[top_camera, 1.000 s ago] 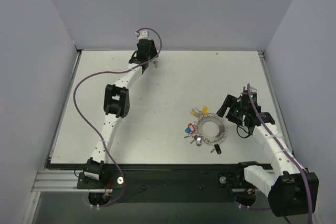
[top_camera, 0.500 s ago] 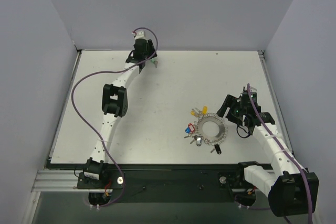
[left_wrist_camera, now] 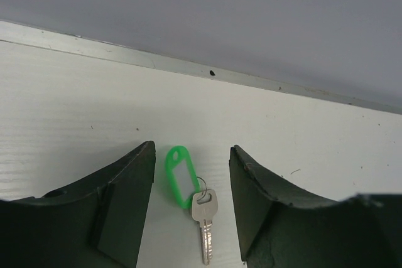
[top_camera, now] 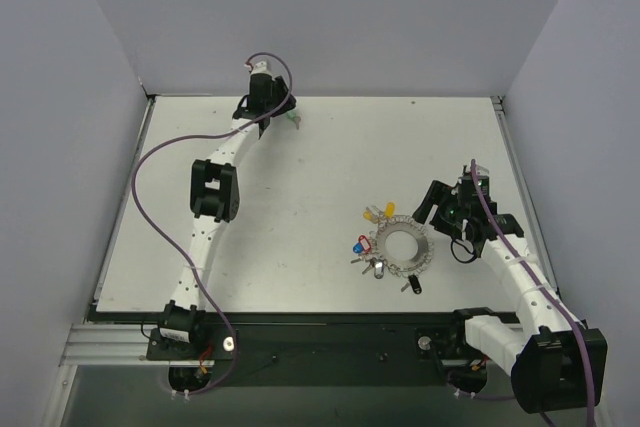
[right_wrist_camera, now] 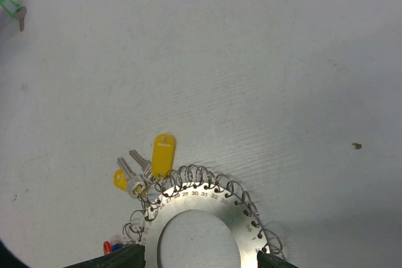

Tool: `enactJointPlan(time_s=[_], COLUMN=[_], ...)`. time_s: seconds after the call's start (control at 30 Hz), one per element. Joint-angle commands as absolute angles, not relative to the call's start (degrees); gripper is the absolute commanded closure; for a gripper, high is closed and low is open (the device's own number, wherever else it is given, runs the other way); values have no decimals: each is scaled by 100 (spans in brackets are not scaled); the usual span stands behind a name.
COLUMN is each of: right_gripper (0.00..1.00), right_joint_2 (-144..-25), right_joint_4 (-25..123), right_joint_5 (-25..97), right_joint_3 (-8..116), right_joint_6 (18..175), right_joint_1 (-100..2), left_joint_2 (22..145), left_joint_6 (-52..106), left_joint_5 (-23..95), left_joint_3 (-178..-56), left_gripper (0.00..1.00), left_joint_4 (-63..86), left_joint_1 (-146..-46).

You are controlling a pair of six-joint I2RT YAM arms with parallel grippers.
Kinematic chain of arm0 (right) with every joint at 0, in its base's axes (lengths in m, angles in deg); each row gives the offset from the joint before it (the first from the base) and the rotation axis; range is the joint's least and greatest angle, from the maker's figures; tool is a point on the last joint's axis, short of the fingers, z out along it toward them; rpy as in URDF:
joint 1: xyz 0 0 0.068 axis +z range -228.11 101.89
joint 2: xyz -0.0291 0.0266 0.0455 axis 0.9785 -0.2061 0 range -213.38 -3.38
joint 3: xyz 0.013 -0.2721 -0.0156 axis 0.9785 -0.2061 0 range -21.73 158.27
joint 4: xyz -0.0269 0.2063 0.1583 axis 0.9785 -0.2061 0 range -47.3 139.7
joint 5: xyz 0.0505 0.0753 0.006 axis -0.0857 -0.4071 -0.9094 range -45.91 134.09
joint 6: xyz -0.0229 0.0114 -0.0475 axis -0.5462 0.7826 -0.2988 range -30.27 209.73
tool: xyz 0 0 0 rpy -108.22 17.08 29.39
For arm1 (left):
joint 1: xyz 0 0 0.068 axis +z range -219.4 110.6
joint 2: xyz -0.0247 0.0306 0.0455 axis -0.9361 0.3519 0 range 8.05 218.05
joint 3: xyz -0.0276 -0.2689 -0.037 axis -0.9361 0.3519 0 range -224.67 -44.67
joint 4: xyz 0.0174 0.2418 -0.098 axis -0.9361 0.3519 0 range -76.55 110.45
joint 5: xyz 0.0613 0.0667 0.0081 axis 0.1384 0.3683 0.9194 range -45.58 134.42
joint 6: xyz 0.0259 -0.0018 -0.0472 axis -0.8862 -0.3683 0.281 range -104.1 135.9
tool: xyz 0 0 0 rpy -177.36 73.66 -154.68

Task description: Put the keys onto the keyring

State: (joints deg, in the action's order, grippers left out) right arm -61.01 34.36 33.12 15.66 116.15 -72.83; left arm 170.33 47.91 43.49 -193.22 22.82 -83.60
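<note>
A silver key on a green tag (left_wrist_camera: 178,177) lies flat on the table by the back wall, between the fingers of my open left gripper (left_wrist_camera: 191,155) and untouched by them. From above, the green key (top_camera: 291,122) shows just right of the left gripper (top_camera: 266,110). The keyring (right_wrist_camera: 188,202), a flat metal ring edged with wire coils, lies at centre right as the keyring (top_camera: 403,246). Yellow-tagged keys (right_wrist_camera: 162,154) hang on it. My right gripper (right_wrist_camera: 198,262) stands open, its fingertips above the table by the ring's right far edge. They do not touch it.
Red and blue keys (top_camera: 358,246) and a black key (top_camera: 411,287) fan out from the ring's left and near sides. The back wall and a metal edge strip (left_wrist_camera: 213,72) run just beyond the green key. Side walls enclose the table.
My left gripper has shifted slightly left along the back wall, and more of the green key shows beside it. The right arm and keyring have not moved.
</note>
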Motion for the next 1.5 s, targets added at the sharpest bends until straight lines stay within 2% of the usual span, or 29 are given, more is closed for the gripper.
enactJointPlan(time_s=[0.0, 0.07, 0.37, 0.53, 0.57, 0.6, 0.77, 1.0, 1.1, 1.27, 1.47], right_gripper=[30, 30, 30, 30, 30, 30, 30, 30, 30, 30, 30], right_joint_2=[-5990, -5972, -5937, -5919, -5919, -5911, -5832, -5656, -5559, -5577, -5401], right_joint_4=[3273, 3282, 3238, 3203, 3203, 3203, 3150, 3124, 3115, 3089, 2992], right_joint_5=[3284, 3284, 3266, 3266, 3249, 3240, 3178, 3082, 3055, 3055, 3099], right_joint_3=[1738, 1738, 1747, 1756, 1747, 1756, 1765, 1729, 1694, 1633, 1536], right_joint_6=[11566, 11566, 11557, 11566, 11575, 11584, 11592, 11619, 11619, 11601, 11610], right_joint_1=[-7283, -7283, -7292, -7310, -7310, -7318, -7327, -7319, -7310, -7283, -7187], left_joint_2=[17153, 17205, 17434, 17372, 17364, 17337, 16952, 15854, 15223, 13964, 12593], left_joint_6=[5044, 5166, 5774, 5765, 5791, 5791, 5511, 5133, 5053, 4816, 4605], left_joint_5=[4118, 3847, 3168, 3063, 2993, 2940, 2755, 2184, 1833, 1866, 2130], left_joint_3=[-19505, -19505, -19461, -19330, -19268, -19242, -18680, -17213, -16300, -14052, -12757], left_gripper=[40, 40, 57, 81, 94, 100, 100, 100, 100, 100, 100], left_joint_4=[2356, 2374, 2233, 2163, 2171, 2172, 2075, 1925, 1698, 942, 1073], left_joint_1=[-8302, -8259, -8188, -8197, -8188, -8188, -8267, -8469, -8548, -8838, -9198])
